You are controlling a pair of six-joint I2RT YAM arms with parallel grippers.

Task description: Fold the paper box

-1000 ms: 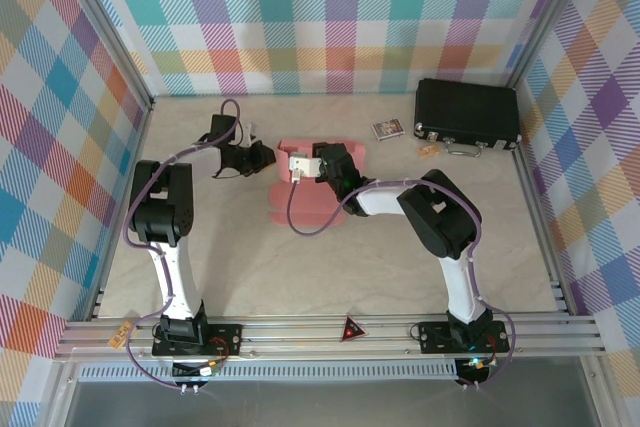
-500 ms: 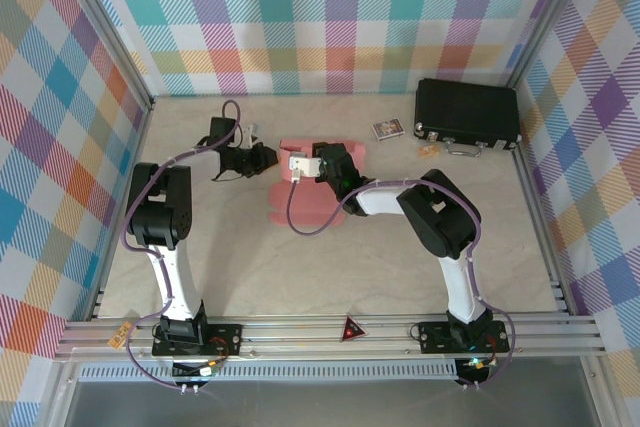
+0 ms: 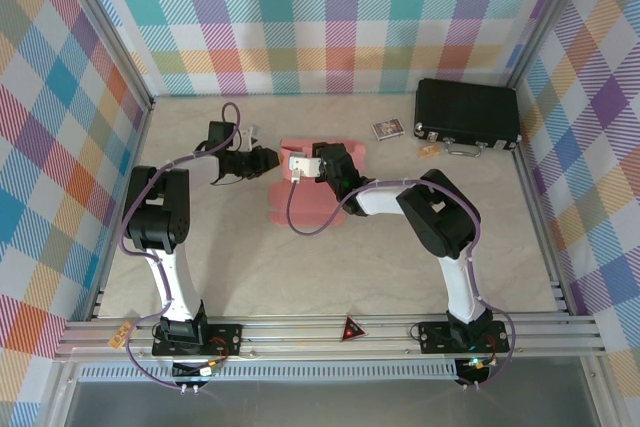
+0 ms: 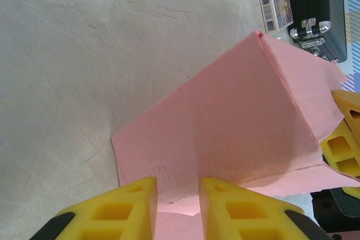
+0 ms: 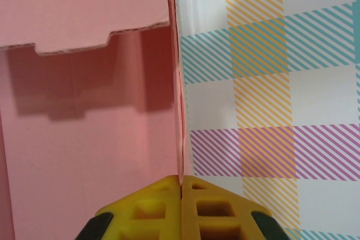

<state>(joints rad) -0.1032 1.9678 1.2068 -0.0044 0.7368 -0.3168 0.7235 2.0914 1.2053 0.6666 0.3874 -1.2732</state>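
Currently the paper box is sitting half-formed near the middle of the counter, well apart from the black case. The right fingers are pinching one upright wall of thin card, squeezed flat together on its edge, likely bracing that panel so it is not flopping down. The left fingers are hovering at the sloping side panel's lower edge, parted by a narrow gap and gripping nothing, seemingly lining up to pinch or push that flap.
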